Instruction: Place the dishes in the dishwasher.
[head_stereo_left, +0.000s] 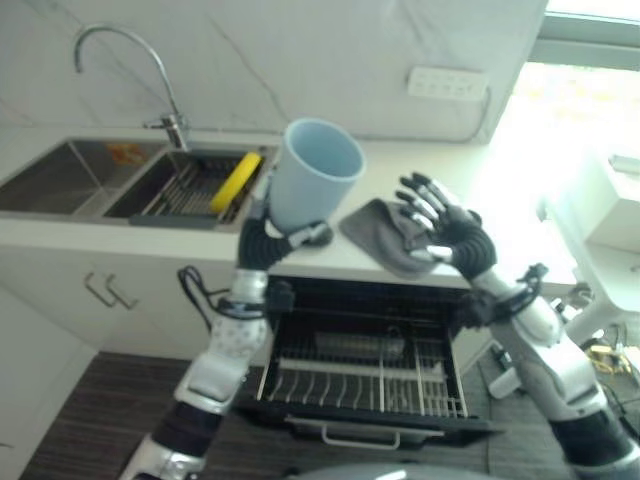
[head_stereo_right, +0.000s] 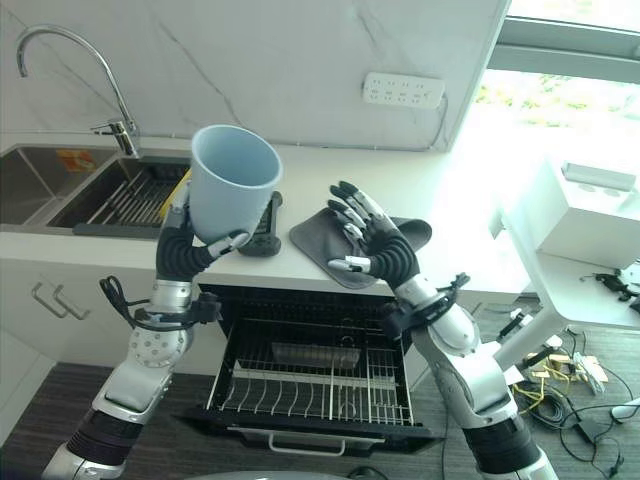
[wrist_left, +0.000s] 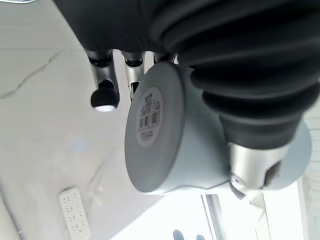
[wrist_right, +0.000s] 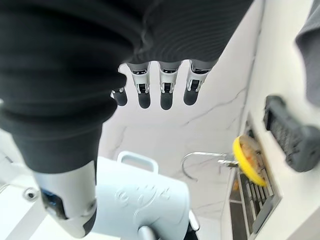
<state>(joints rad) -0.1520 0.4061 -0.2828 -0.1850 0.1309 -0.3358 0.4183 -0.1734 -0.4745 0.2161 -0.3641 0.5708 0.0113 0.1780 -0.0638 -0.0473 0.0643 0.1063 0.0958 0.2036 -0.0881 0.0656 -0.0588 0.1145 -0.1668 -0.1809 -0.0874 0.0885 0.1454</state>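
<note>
An open dishwasher (head_stereo_right: 320, 385) with wire racks is seen nearest, below a white worktop (head_stereo_right: 450, 215). A light blue cup (head_stereo_right: 232, 183) is held above the worktop edge, grasped by the left hand (head_stereo_right: 190, 248). The right hand (head_stereo_right: 375, 245) is spread, fingers straight, over a grey cloth (head_stereo_right: 320, 240). A sink (head_stereo_right: 60, 195), tap (head_stereo_right: 60, 60) and marble wall lie behind.

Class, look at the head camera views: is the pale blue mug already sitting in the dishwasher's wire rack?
No: the pale blue mug is held up above the counter in the left robot hand, while the dishwasher's wire rack stands pulled out below.
</note>
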